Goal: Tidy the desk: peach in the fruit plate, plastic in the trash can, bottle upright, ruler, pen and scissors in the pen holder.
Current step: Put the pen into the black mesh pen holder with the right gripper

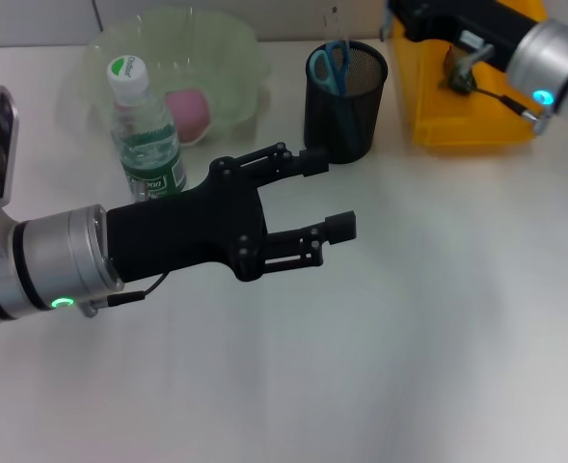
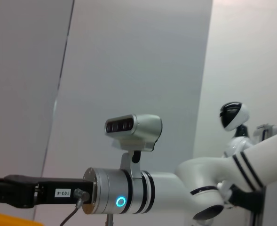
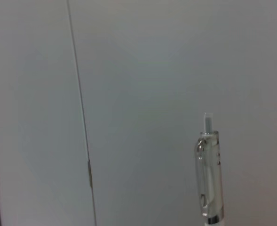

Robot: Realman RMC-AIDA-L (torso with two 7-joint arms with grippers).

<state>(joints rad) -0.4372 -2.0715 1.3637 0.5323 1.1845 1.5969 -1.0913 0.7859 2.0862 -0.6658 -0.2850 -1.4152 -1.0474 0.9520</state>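
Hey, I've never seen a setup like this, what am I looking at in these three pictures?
A two-armed robot is tidying a desk. The head camera looks down at the white table. The left gripper hovers open and empty over it. Behind stand an upright bottle, a green fruit plate holding a peach, and a mesh pen holder with scissors. The right gripper is at the top right, over the yellow trash can. The left wrist camera sees the right arm; the right wrist camera shows a pen against a wall.

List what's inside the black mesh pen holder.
The pen holder shows blue-handled scissors standing in it, handles up, and what looks like a thin clear ruler rising above the rim. Its dark mesh hides the lower contents.
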